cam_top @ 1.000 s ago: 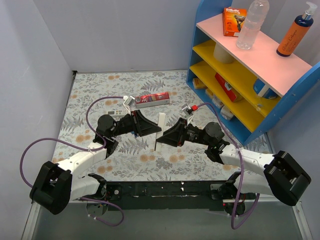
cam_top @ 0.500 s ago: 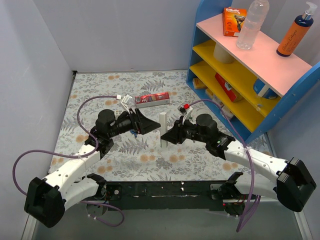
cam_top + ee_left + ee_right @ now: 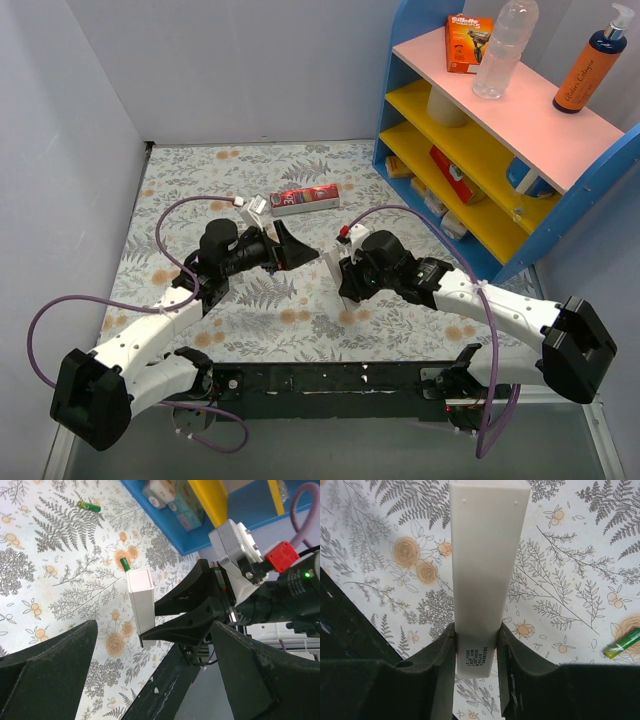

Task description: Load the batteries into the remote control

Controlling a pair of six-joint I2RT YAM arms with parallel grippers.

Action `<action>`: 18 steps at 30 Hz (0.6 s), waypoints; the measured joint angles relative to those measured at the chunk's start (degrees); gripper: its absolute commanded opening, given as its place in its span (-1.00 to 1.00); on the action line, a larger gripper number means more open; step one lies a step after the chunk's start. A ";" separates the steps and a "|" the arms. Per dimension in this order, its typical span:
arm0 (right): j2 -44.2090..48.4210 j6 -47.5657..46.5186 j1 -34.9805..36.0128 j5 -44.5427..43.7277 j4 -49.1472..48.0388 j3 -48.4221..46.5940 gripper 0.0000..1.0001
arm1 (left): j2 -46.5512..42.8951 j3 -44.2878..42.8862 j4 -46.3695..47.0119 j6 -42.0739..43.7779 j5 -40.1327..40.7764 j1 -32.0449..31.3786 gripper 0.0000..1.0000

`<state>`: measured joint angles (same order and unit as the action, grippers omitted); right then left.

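Orange box [image 3: 467, 42] on the shelf, well beyond the right claw [image 3: 344, 274], reads "Gillette". Red carton [image 3: 305, 198] just past the left claw [image 3: 298, 248] shows "3x". Fine print on the remote control [image 3: 487, 555] between the right claw's jaws is too small to read.

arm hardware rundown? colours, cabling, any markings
The left arm and right arm have white link shells and black joint housings. The left gripper and right gripper have black wedge-shaped fingers. A purple cable loops along each arm. The right wrist carries a white block, red tab and green LED.
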<state>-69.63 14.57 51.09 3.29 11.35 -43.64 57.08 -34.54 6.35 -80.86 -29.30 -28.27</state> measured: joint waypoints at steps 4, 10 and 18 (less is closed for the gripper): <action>-1.51 -2.45 1.77 -2.40 2.40 -1.60 -0.97 | 2.10 0.00 -0.79 -0.66 -0.07 0.00 0.96; -1.46 -4.35 2.86 -3.10 2.40 -1.60 -0.97 | 3.52 2.23 1.73 -3.30 -1.86 0.00 0.96; -1.46 -7.76 4.72 -2.80 2.08 -1.60 -0.97 | 6.71 3.10 3.89 -5.29 -4.46 0.00 0.90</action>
<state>-71.09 6.81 55.81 0.49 13.43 -45.23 63.79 -31.44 10.24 -86.15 -33.76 -28.27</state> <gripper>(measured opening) 0.380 0.969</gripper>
